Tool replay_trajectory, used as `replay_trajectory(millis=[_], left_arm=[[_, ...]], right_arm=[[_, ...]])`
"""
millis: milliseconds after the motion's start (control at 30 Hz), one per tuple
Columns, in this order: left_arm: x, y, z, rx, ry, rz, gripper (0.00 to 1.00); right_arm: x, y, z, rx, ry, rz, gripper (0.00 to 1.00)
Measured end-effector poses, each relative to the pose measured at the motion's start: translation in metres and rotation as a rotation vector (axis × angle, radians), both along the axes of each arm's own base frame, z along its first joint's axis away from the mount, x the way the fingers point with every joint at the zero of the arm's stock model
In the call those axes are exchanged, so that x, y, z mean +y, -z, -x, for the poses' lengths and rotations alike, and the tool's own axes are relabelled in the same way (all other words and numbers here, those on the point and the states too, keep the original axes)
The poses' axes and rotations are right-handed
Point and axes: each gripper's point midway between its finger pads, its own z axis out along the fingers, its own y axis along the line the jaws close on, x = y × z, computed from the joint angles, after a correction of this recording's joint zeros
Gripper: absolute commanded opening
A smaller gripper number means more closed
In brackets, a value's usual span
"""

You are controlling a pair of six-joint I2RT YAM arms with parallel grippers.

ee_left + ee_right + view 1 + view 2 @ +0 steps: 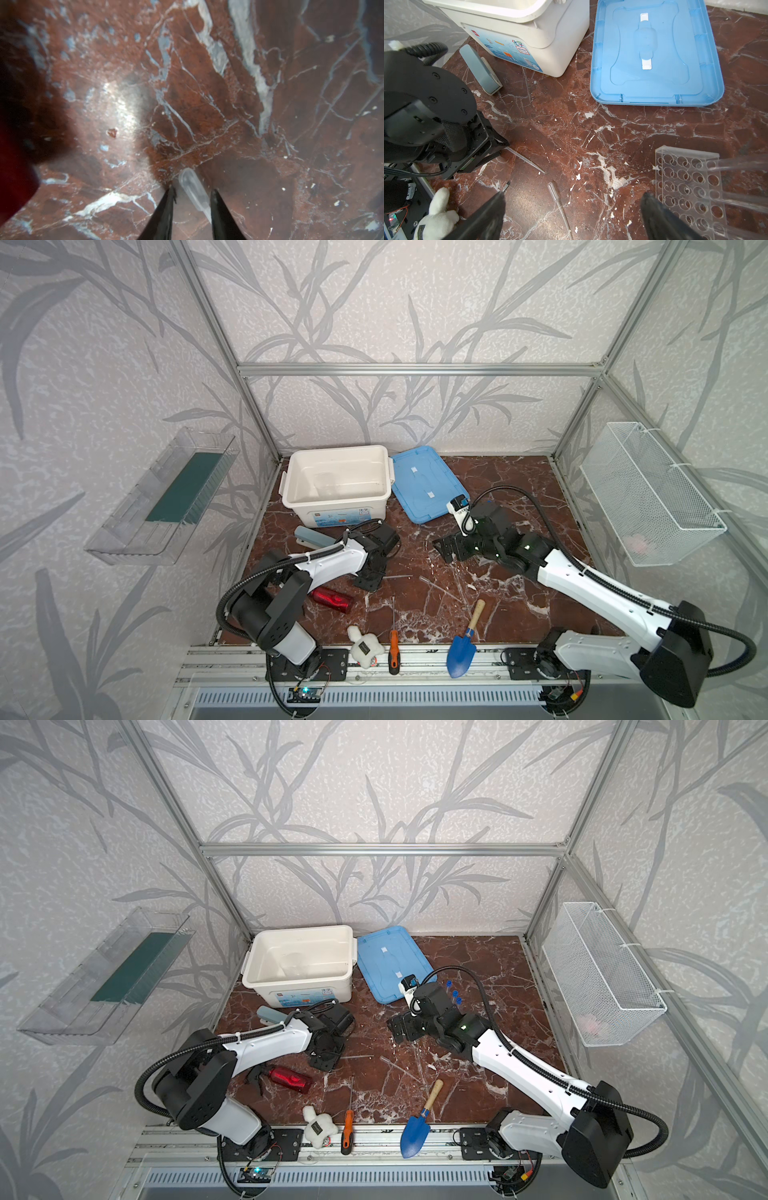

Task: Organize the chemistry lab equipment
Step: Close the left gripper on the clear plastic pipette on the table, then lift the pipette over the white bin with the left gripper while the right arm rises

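Note:
My left gripper point(192, 192) is down at the marble floor, its narrowly open jaws standing either side of the bulb of a thin clear rod point(190, 185), with a gap still showing on one side. In both top views it point(368, 580) sits left of centre. That rod's stem point(525, 160) sticks out from it. A second clear rod point(558, 203) lies under my wide-open right gripper point(573, 196). The clear grid rack point(685, 178) holds clear test tubes point(737, 164) beside it; their blue caps point(455, 994) show behind the right wrist. A clear beaker point(324, 483) stands inside the white bin.
The white bin point(338, 450) and its blue lid point(428, 485) are at the back. A grey-blue block point(311, 537), a red bottle point(332, 599), a plush toy point(365, 647), a screwdriver point(393, 649) and a blue trowel point(463, 651) lie around. A wire basket point(648, 493) hangs on the right wall.

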Motion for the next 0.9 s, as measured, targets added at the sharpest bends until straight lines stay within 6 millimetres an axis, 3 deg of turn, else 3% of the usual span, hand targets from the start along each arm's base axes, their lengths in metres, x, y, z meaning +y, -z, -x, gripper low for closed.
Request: replay_trajectory(millis=[567,900], left_arm=[[0.006,-0.001,-0.004,-0.010,0.046,-0.054,0.14],[0.006,-0.018,-0.017,-0.066,0.132,-0.081,0.12]], right_arm=[[0.000,0.000,0.000,0.001,-0.001,-0.001,0.99],[0.002,0.001,0.002,0.009,-0.012,-0.006,0.99]])
